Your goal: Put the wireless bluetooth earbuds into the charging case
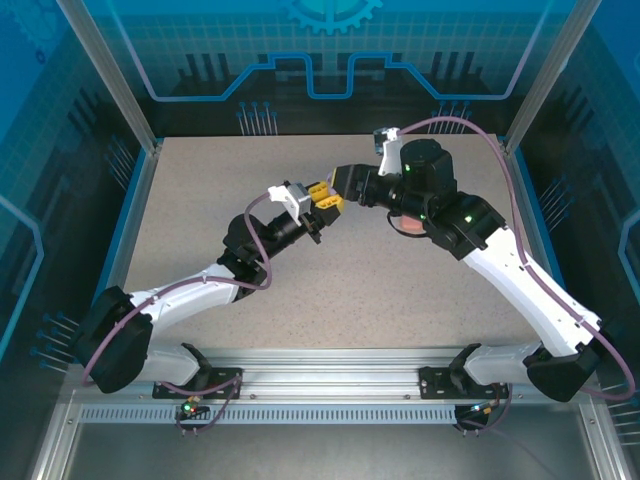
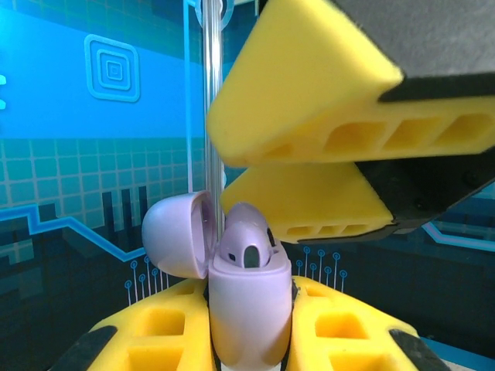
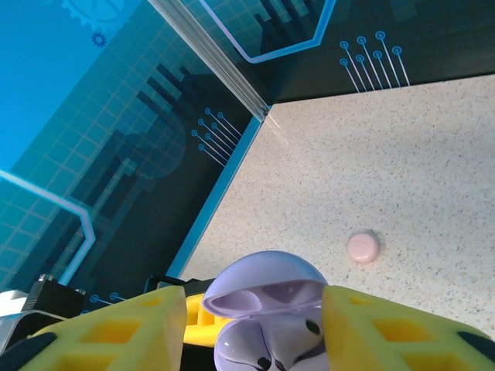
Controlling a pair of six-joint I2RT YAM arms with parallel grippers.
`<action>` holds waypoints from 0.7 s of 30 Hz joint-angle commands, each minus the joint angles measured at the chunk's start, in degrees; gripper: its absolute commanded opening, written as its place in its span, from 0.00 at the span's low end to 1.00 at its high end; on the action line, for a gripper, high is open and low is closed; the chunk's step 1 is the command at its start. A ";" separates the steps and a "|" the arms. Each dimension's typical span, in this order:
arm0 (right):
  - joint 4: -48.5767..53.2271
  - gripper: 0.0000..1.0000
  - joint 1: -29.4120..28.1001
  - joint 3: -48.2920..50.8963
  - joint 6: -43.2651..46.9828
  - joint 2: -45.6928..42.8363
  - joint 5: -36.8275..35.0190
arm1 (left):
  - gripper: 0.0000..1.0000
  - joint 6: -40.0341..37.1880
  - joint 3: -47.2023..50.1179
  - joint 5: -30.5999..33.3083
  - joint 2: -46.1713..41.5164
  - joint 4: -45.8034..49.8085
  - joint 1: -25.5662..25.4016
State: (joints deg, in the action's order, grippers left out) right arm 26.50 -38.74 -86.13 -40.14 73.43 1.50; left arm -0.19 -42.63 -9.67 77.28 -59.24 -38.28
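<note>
Here, one purple earbud (image 2: pixel 246 247) sits in one open lilac charging case (image 2: pixel 249 317), its lid (image 2: pixel 176 236) tipped left. Two yellow left fingers (image 2: pixel 158 328) clamp the case, raised off the desk (image 3: pixel 418 170). Two right fingers (image 2: pixel 309 116) stand apart just above it. One small pink case (image 3: pixel 363 247) lies on the desk.

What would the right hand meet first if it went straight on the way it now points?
Probably the open purple charging case held in the left hand; it sits ahead of the right hand, between its fingers, though depth is unclear.
</note>
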 commanded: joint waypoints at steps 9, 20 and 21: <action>4.04 0.62 0.04 -5.20 2.74 -3.18 -4.37 | 0.00 -0.61 -1.50 0.49 0.07 -1.25 -0.39; 18.32 0.62 6.50 -18.32 7.37 4.02 -0.97 | 0.00 -1.30 0.09 -2.24 -0.41 3.60 -0.40; 20.47 0.62 6.93 -20.59 8.01 5.51 -0.61 | 0.00 -1.51 0.35 -2.41 -0.50 4.10 -0.46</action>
State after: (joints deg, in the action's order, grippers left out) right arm 40.01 -32.97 -102.10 -35.22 76.40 -0.82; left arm -0.21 -42.61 -10.37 77.28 -56.16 -38.33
